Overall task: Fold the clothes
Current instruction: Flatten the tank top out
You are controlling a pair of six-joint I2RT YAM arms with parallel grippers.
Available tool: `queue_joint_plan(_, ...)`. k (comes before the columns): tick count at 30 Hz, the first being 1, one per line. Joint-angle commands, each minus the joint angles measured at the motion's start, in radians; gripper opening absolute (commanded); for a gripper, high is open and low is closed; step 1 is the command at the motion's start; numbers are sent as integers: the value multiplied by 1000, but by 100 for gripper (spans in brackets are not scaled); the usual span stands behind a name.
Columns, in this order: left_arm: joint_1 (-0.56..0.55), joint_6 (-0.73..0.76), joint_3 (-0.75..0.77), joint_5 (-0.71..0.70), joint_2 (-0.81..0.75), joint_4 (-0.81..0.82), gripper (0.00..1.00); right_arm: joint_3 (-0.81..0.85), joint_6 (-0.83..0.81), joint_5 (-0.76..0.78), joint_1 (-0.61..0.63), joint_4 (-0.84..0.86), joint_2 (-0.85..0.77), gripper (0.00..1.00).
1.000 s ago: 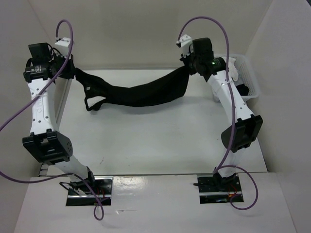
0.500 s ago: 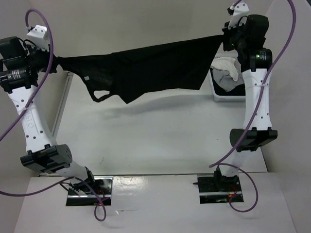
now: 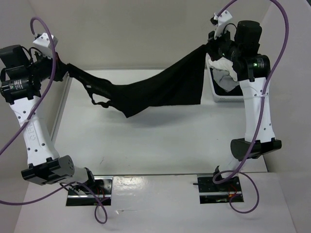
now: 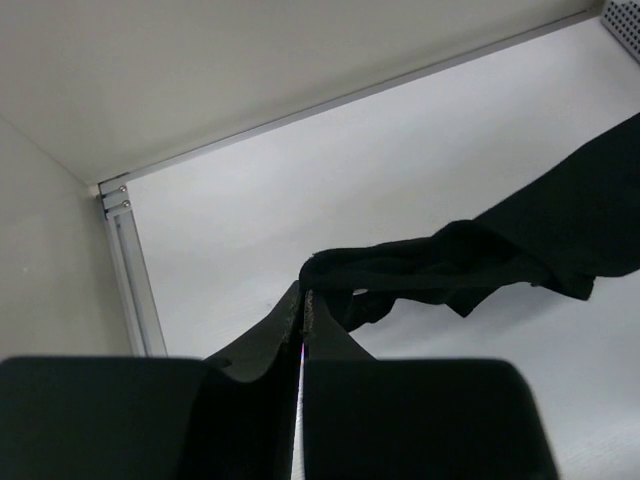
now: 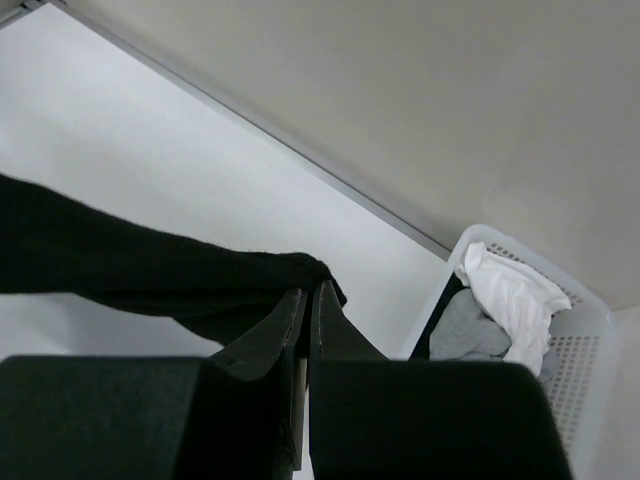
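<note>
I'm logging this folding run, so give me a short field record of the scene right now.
garment: black top, hanging between both grippers, sagging in the middle
left gripper: shut on one end of the top
right gripper: shut on the other end
basket: far right, holds white garment, grey garment and black cloth
fold: not yet begun

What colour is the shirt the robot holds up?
Plain black; the shirt shows best in the top external view.

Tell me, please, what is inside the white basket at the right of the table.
The basket holds a white garment and a grey garment, touching each other. A black cloth also shows beside and beneath them.
</note>
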Motion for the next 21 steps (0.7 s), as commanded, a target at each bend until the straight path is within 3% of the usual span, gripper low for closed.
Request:
queue_joint_plan(1, -19, -3, -12, 51, -3, 22, 0, 13, -1, -14, -6, 14, 5, 0)
queue_joint_plan(11, -62, -25, 138, -54, 210, 4, 0, 168, 63, 93, -6, 70, 223, 0)
queue_joint_plan(21, -99, -57, 203, -100, 209, 4, 0, 144, 81, 127, -6, 91, 183, 0)
